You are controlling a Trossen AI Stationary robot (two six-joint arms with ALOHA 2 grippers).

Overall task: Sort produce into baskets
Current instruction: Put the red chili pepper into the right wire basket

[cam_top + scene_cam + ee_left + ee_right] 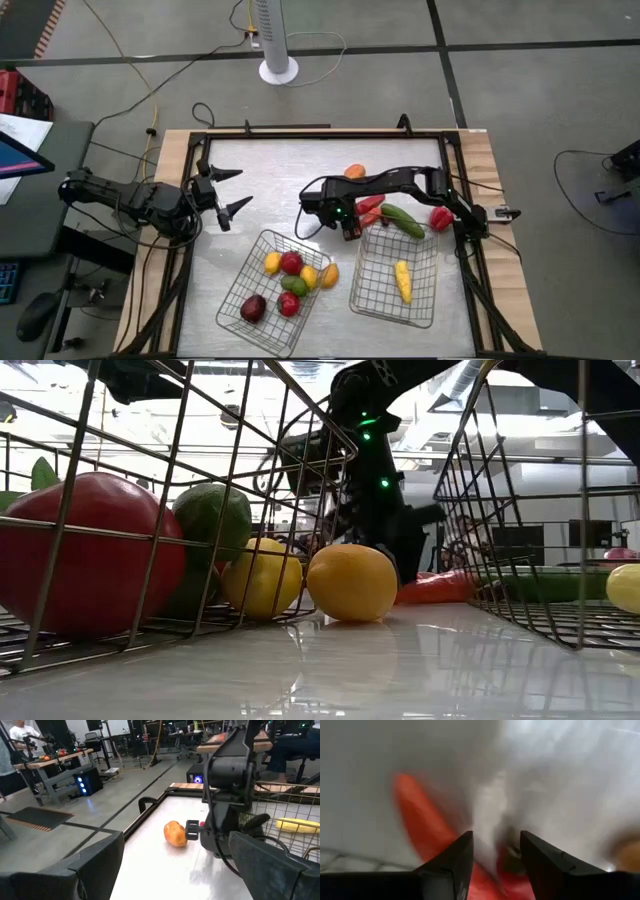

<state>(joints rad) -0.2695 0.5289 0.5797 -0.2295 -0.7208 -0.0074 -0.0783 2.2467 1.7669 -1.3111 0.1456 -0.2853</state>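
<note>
Right end effector (350,229) parted over red chilies (370,210), baskets (395,300) adjacent.

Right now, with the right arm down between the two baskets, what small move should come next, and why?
Probably lower the right tool a touch and close on the red chili. Its fingers stand apart with nothing clamped between them, and the chili lies on the table right at their tips. In the high view it rests beside the right basket, not yet in it. The left tool waits open at the table's left.
</note>
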